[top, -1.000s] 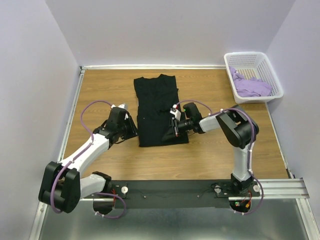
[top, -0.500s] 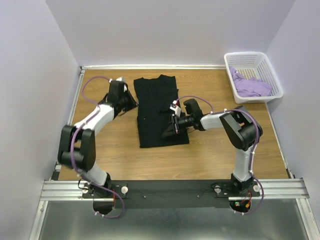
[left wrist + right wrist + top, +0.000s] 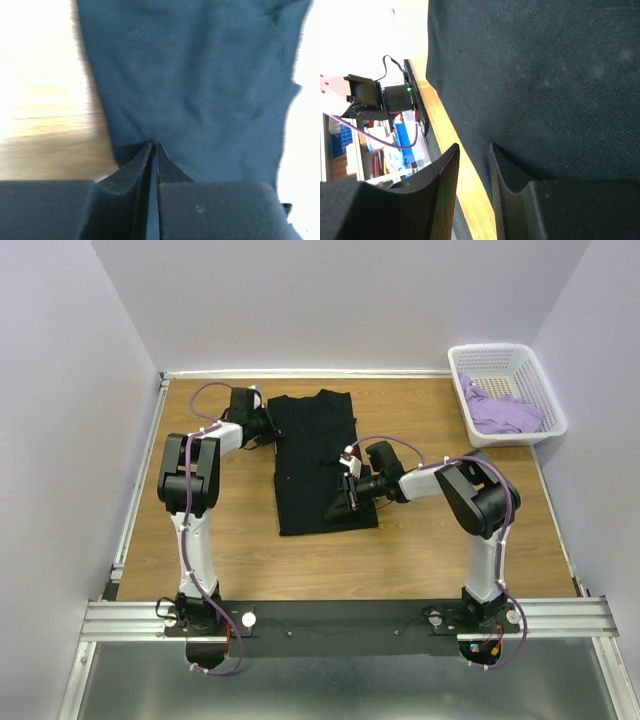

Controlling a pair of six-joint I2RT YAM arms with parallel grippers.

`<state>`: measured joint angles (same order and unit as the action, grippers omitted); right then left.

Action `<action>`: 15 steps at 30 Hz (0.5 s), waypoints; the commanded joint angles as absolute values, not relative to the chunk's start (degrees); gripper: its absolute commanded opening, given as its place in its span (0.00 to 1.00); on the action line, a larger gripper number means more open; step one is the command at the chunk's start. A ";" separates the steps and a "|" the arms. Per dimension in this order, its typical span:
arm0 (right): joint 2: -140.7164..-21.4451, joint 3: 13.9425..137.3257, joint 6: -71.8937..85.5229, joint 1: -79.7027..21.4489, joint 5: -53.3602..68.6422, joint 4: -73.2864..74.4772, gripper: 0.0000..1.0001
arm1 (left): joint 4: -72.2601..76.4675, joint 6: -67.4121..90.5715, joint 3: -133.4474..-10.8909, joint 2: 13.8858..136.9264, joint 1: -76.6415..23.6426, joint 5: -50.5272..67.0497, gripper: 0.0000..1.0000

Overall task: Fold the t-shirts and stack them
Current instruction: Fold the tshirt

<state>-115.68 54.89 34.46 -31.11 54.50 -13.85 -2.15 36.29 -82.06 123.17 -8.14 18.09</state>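
Clamps left hand [image 3: 153, 147] on far left edge of black shirt [image 3: 315, 440], flat on the surface [image 3: 420, 540]; poises right hand [image 3: 473, 146], jaws slightly apart, over near right hem, likely to lift both ends for folding.

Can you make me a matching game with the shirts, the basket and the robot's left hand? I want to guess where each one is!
Things:
1. black t-shirt
2. purple t-shirt
3. basket
4. left gripper

Places:
A. crumpled inside the basket
B. at the far right corner of the table
C. lying flat in the middle of the table
D. pinched shut on the far left edge of the black t-shirt

Right pairs: 1-C, 2-A, 3-B, 4-D
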 commanded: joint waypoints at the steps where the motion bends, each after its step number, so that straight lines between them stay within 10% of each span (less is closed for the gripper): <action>1: -117.25 55.02 33.49 -31.20 54.32 -13.27 0.38 | 1.56 35.15 -80.87 124.10 -5.80 22.14 0.12; 15: -108.22 54.49 30.42 -31.29 48.09 -7.04 0.44 | -4.30 34.11 -77.70 115.77 -4.75 17.23 0.18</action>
<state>-113.93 54.48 33.58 -31.11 52.95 -11.62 -0.27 36.01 -79.29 121.89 -5.19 20.69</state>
